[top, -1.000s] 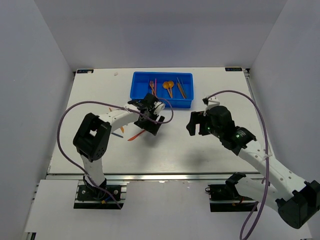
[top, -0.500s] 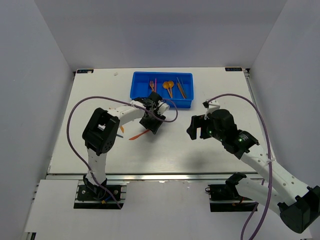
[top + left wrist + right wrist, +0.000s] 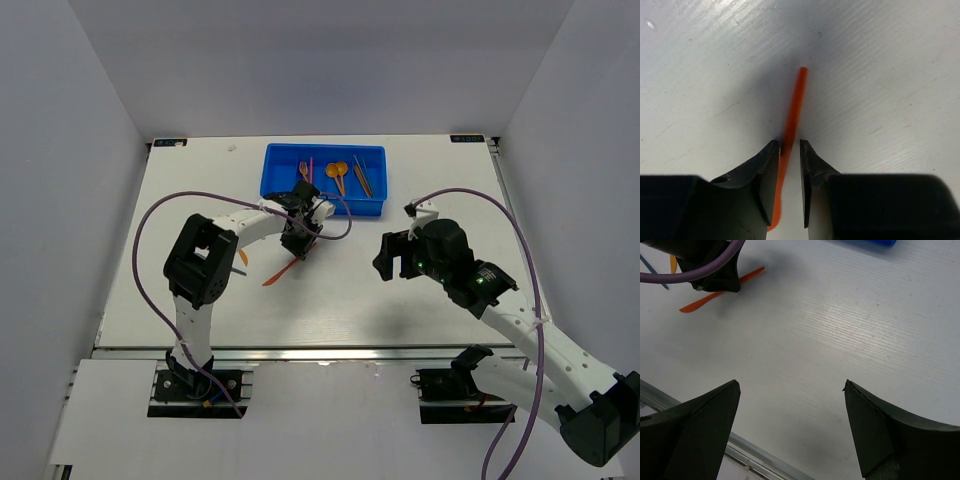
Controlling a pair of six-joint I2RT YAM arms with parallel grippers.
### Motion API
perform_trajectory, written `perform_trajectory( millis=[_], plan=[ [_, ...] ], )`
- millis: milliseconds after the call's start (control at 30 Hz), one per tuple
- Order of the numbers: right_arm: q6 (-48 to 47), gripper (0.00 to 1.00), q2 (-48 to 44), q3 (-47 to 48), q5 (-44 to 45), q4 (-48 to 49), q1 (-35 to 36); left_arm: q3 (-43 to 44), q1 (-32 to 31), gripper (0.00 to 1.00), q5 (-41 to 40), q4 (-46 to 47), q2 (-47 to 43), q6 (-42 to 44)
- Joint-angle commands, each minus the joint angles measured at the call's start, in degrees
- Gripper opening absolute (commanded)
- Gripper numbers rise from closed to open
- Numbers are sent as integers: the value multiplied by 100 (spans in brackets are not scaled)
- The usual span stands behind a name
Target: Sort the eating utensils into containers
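The white table (image 3: 350, 310) is the biggest thing here. At its far side sits the bright blue tray (image 3: 278, 188), a long box with low walls. Inside it lie 2 orange spoons (image 3: 340, 171), some dark sticks (image 3: 362, 177) and some thin orange pieces (image 3: 305, 172), side by side. The left gripper (image 3: 298, 248) points down just in front of the tray. Its fingers (image 3: 765, 175) stand close together around 1 orange utensil (image 3: 794, 105), which is long, thin and flat, with 1 wider end. The utensil touches 1 finger and a thin gap shows at the other, so I cannot tell if it is squeezed. It slants across the table near the tray, not in it. The right gripper (image 3: 790, 425) hangs over the table off to the right, well apart from the tray, with its fingers spread wide. Compared with 0.5 seconds ago, the orange utensil sits a little more to the right and slants more steeply. The left gripper is a bit nearer the tray, and the right arm has hardly moved.
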Motion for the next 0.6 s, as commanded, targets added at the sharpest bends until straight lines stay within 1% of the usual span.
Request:
perform_trajectory(
  millis=[0, 33, 133, 167, 200, 233, 300, 333, 433, 533, 567],
  plan=[
    [-58, 89, -112, -26, -78, 215, -4, -443, -69, 33, 267, 274, 74, -276],
    [-58, 89, -121, -35, -78, 215, -13, -478, -156, 27, 197, 292, 91, -302],
    [-76, 89, -174, -44, -52, 198, -4, -662, -350, 17, -66, 458, 91, -609],
    [-67, 89, -209, -52, -43, 198, -4, -811, -412, 16, -128, 529, 100, -819],
    [-67, 89, -226, -52, -52, 198, -13, -899, -482, 13, -259, 582, 109, -908],
    [-58, 89, -270, -70, -43, 189, -4, -1005, -648, 6, -391, 730, 117, -1109],
    [-58, 89, -297, -70, -34, 180, -4, -1242, -789, 0, -856, 801, 117, -1260],
    [-58, 89, -323, -61, -25, 154, -4, -1287, -903, 0, -989, 802, 126, -1443],
    [-85, 89, -367, -44, 36, 84, -4, -1296, -983, 0, -1270, 688, 56, -1795],
    [-85, 89, -420, -8, 115, 31, -4, -1121, -975, 0, -1464, 635, -364, -2138],
    [-85, 89, -420, 26, 133, 14, -4, -1033, -983, 0, -1447, 617, -627, -2183]
  ],
)
